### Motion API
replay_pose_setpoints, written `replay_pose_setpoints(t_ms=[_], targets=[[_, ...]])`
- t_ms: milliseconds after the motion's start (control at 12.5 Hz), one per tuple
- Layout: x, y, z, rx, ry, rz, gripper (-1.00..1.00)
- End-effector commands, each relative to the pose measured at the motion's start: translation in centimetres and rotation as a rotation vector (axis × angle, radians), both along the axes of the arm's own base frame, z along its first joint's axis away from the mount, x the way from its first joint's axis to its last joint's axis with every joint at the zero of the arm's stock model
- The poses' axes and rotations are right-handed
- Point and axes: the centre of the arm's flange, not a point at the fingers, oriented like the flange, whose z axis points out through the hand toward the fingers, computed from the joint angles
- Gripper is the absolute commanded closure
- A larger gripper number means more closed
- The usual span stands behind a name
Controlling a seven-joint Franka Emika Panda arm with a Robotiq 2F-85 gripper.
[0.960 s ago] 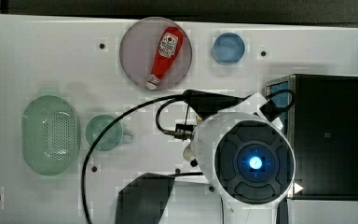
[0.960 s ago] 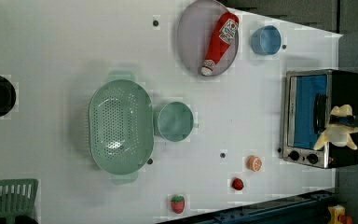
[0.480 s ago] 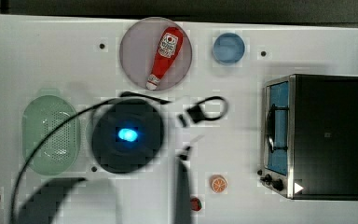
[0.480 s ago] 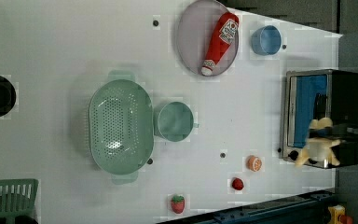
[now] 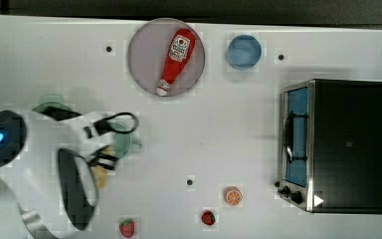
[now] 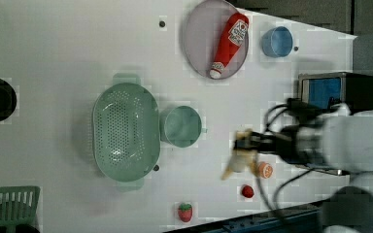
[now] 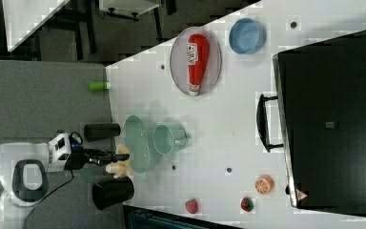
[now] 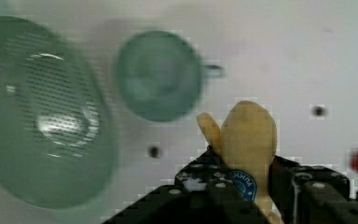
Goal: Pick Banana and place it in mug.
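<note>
**Observer:** What have you got, and where is it?

**Me:** My gripper is clamped on the banana, one jaw on each side of its lower part, the pale rounded end sticking out past my fingertips. It is up in the air, not on the table. In the wrist view the mug sits ahead of the banana's tip, not yet under it; in the left view the banana hangs off to the mug's handle side, a little toward the orange slice.

**Observer:** So what makes the drop go well?

**Me:** I judge the carry is under way and the release is still to come. I want the banana's tip over the middle of the mug's opening before I lower. The fruit looks about as long as the mug is wide, so laid flat it could bridge the rim. Better to go in end first, steeply tilted, and part my jaws only once the tip is below the rim.

**Observer:** Anything to avoid nearby?

**Me:** The perforated basket sits just beside the mug, opposite its handle, and it is the bigger, easier target. If I overshoot the mug, the banana lands there. So I would approach from the handle side, stop short, and keep my grip steady.
</note>
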Motion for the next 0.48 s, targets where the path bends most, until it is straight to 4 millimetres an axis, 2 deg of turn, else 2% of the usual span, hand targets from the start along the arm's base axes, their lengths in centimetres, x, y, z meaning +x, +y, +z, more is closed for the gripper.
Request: replay_pose_setpoints(t_ms=[80, 240, 480], targets=[[0.3, 0.3, -2.3, 0.014, -0.025, -0.191, 0.38], [-0.1, 0.8, -5.7, 0.029, -0.038, -0.227, 0.38], [-0.9, 0.6, -10.2, 0.051, -0.05, -0.25, 0.38]])
